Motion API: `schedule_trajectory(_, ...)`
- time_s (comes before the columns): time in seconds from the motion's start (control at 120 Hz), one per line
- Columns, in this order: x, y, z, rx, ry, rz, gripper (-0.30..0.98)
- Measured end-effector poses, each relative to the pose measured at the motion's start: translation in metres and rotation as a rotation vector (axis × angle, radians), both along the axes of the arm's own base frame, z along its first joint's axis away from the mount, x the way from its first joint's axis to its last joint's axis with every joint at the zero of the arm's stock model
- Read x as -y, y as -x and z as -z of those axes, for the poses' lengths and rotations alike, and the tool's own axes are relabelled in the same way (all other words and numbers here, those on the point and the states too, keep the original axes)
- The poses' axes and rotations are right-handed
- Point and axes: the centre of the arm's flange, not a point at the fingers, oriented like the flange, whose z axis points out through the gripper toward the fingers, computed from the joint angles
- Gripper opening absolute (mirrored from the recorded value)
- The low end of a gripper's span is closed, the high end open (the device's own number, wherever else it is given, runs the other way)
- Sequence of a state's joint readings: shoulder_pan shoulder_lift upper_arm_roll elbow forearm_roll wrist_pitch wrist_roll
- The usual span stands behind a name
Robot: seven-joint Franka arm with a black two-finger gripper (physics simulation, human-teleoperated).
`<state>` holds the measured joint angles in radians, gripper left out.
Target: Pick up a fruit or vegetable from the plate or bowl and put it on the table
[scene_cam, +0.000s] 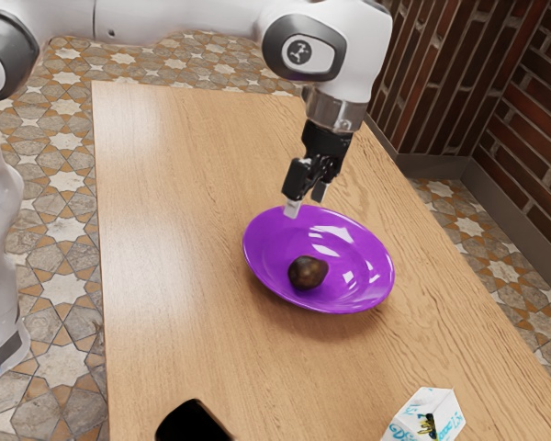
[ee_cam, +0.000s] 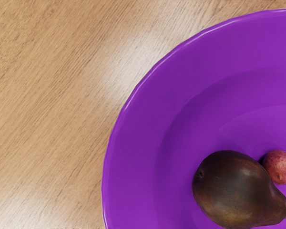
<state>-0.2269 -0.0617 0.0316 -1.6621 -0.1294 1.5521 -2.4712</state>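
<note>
My gripper (scene_cam: 305, 201) hangs above the far rim of a glossy purple plate (scene_cam: 367, 253), its two fingers apart with nothing between them. A dark brown, pear-shaped fruit (scene_cam: 308, 273) lies in the plate, lower than the fingertips and off to the side of them. In the wrist view, the same dark fruit (ee_cam: 236, 188) rests on the purple plate (ee_cam: 143, 143), with a small reddish round fruit (ee_cam: 280, 167) right beside its narrower half. Wood tabletop (ee_cam: 47, 95) extends beyond the plate's rim.
On the wooden table (scene_cam: 165, 230), a black object (scene_cam: 193, 423) stands at the exterior view's lower edge, and a white carton with blue markings (scene_cam: 429, 418) is at its lower right. A brick wall rises beyond the table.
</note>
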Motion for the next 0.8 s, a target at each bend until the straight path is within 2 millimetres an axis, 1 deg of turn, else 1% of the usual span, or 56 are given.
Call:
schedule_trajectory(0.058, -0.004, -0.001, 0.002, -0.006, -0.003, -0.018, 0.69)
schedule_trajectory(0.242, -0.026, -0.010, 0.010, -0.019, -0.013, -0.074, 0.69)
schedule_trajectory(0.383, -0.030, -0.012, 0.016, -0.029, -0.016, -0.087, 0.69)
schedule_trajectory(0.458, -0.033, -0.008, 0.020, -0.039, -0.015, -0.089, 0.69)
schedule_trajectory(0.542, -0.044, -0.008, 0.025, -0.049, -0.012, -0.105, 0.69)
schedule_trajectory(0.633, -0.056, -0.012, 0.032, -0.055, -0.010, -0.123, 0.69)
schedule_trajectory(0.708, -0.058, -0.014, 0.034, -0.052, -0.008, -0.123, 0.69)
schedule_trajectory(0.8, -0.054, -0.016, 0.039, -0.053, -0.006, -0.113, 0.69)
